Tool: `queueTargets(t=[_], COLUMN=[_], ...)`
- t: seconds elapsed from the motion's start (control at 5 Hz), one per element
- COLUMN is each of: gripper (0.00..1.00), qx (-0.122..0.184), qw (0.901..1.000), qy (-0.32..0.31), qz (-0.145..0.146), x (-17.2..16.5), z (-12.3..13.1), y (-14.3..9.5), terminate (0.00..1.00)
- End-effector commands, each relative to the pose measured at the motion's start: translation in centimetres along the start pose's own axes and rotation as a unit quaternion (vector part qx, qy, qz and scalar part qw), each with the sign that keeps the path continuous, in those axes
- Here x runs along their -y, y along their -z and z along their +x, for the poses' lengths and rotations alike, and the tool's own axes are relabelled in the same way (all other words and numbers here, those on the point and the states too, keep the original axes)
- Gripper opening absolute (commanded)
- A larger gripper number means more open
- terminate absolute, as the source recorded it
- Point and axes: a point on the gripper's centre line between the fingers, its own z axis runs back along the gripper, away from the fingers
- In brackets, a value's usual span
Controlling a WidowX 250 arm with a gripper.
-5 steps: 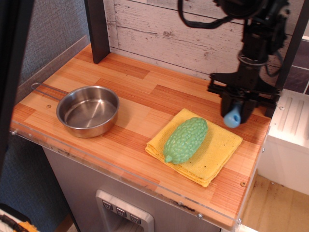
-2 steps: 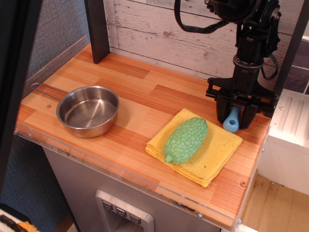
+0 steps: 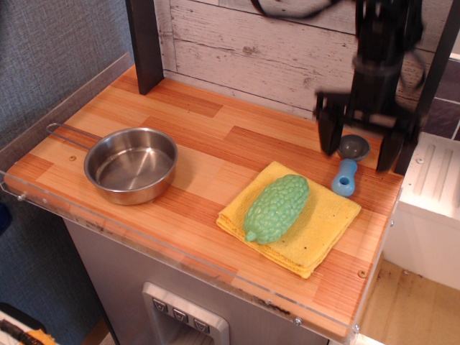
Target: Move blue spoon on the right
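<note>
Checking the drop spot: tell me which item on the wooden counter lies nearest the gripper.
The light-blue-handled spoon with the grey metal bowl, directly below the open gripper. The green bumpy vegetable and steel pan lie farther left.

Pan [image 3: 131, 164] at left of counter [image 3: 208, 144]; gourd [image 3: 277, 207] on cloth [image 3: 327, 223] at right; spoon [image 3: 348, 167] behind cloth, beneath tool [image 3: 360, 144].

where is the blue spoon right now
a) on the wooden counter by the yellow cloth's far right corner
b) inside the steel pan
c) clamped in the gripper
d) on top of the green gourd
a: the blue spoon lies on the counter beside the yellow cloth, with the open gripper above it.
</note>
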Motion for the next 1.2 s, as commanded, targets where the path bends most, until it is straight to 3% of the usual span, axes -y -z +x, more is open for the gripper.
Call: queueTargets(t=[0.0, 0.4, 0.8, 1.0], gripper=[1.00, 1.00, 1.00, 1.00], qx=[0.045, 0.045, 0.045, 0.045], qw=[0.9959, 0.9958, 0.9958, 0.9958], qy=[-0.072, -0.077, -0.077, -0.077], qz=[0.031, 0.023, 0.023, 0.023], x=[-2.1, -4.3, -4.3, -4.3], z=[-4.6, -7.5, -7.5, -7.5], y=[-9.7, -10.1, -10.1, -10.1], terminate=[0.00, 0.00, 0.00, 1.00])
